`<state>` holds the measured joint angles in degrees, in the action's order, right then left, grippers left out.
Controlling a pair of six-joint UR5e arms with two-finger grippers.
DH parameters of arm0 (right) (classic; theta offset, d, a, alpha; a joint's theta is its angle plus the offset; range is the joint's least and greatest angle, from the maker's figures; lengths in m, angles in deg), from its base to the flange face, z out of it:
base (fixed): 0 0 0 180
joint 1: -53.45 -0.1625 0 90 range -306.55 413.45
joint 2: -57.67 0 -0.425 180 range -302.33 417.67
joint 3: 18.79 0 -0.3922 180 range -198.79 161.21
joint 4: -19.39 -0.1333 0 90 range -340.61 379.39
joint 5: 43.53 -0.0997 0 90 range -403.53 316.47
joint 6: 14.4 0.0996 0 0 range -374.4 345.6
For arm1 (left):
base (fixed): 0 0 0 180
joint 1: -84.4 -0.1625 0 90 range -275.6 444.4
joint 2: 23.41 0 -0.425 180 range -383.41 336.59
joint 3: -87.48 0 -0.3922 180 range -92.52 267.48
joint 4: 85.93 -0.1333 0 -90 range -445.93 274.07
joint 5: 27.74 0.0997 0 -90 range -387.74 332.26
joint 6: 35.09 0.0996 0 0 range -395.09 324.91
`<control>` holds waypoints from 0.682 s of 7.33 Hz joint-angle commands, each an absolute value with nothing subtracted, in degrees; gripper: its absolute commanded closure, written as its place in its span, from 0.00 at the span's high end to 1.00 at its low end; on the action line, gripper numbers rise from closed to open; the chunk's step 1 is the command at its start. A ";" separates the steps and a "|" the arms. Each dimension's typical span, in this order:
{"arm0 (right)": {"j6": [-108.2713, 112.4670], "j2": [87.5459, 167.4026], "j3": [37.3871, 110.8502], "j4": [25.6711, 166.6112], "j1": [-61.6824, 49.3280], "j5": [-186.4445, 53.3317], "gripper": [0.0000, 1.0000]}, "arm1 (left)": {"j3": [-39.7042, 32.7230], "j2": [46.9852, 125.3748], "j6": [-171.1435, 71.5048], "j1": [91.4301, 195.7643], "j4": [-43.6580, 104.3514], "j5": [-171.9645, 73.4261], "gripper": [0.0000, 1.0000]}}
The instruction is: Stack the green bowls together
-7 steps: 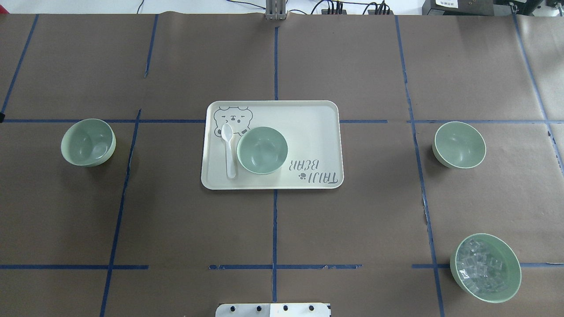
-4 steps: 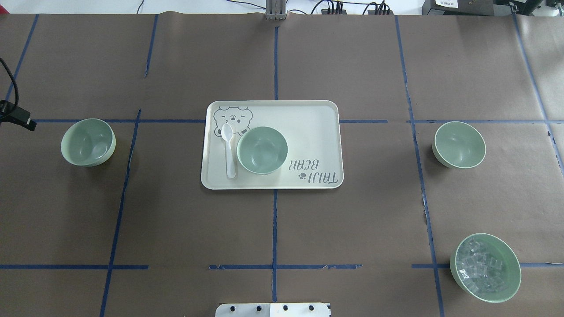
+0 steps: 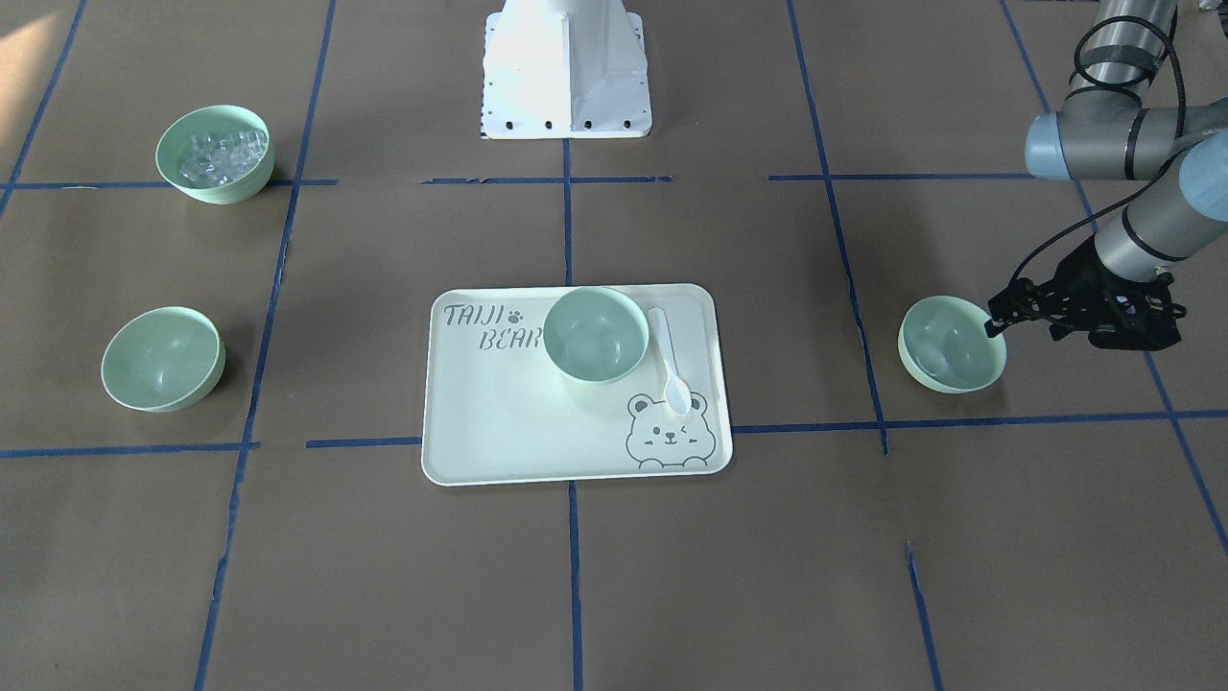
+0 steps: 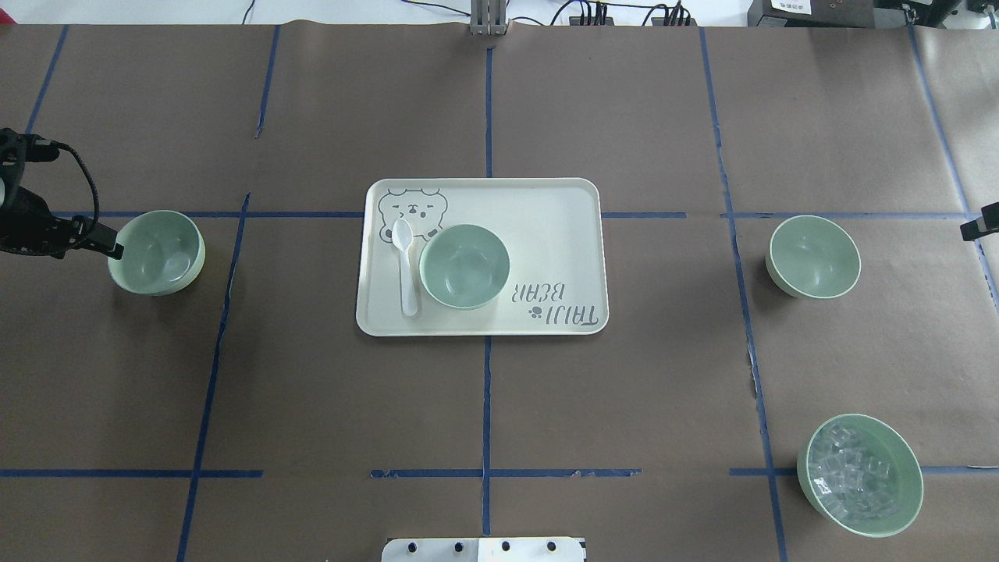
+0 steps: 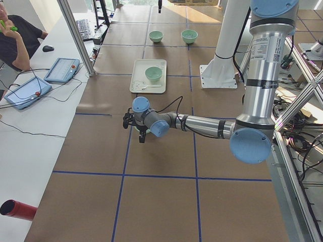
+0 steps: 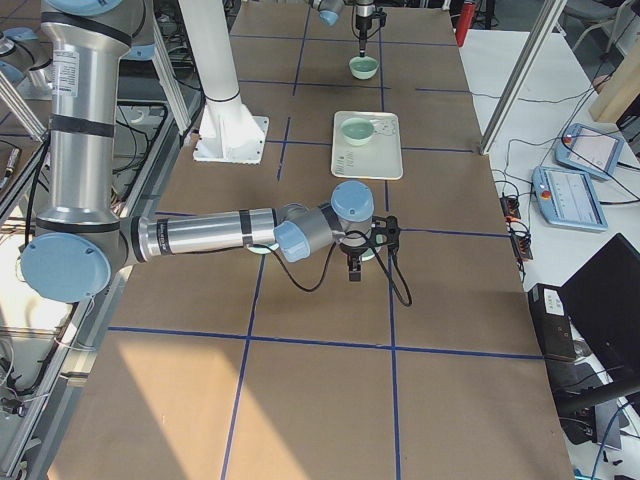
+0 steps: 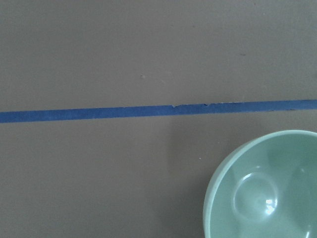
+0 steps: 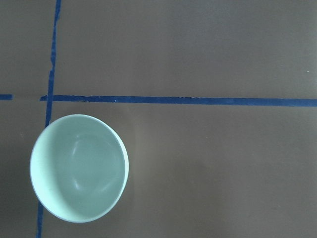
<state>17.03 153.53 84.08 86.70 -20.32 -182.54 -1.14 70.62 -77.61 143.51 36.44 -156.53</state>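
Green bowls (image 4: pixel 464 266) are all unstacked, so the whole job is left. The left bowl (image 4: pixel 156 252) and the right bowl (image 4: pixel 814 257) stand on the bare worktop (image 4: pixel 624 406) at either end. Both are well apart from the middle bowl, which sits on the bear-print tray (image 4: pixel 546 226) just beside a white spoon (image 4: pixel 405 269). The left claw (image 4: pixel 113 250) hangs at the left bowl's outer rim with nothing visibly in it; its jaws are wide apart. The right claw (image 4: pixel 980 227), beyond the right bowl, is cut off at the overhead view's edge, its jaws equally wide apart. Neither wrist view shows fingers. An ice-filled bowl (image 4: pixel 860 474) stands near right.
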 commanded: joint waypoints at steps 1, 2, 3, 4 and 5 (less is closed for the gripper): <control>23.99 152.33 84.13 83.91 -13.72 -177.94 1.00 | -0.68 70.89 -78.07 142.94 36.59 -156.32 0.88; 27.14 151.11 84.04 83.56 -10.74 -175.05 1.00 | -0.76 70.98 -78.07 142.76 36.59 -156.32 0.81; 28.30 149.88 83.87 83.47 -8.53 -174.32 1.00 | -0.59 71.07 -78.07 142.59 36.67 -156.41 0.70; 29.62 148.73 83.52 83.47 -6.86 -173.53 1.00 | -0.59 71.16 -78.07 142.32 36.67 -156.41 0.55; 29.98 148.20 83.43 83.55 -5.88 -173.18 1.00 | -0.59 71.77 -78.68 142.15 36.67 -156.41 0.44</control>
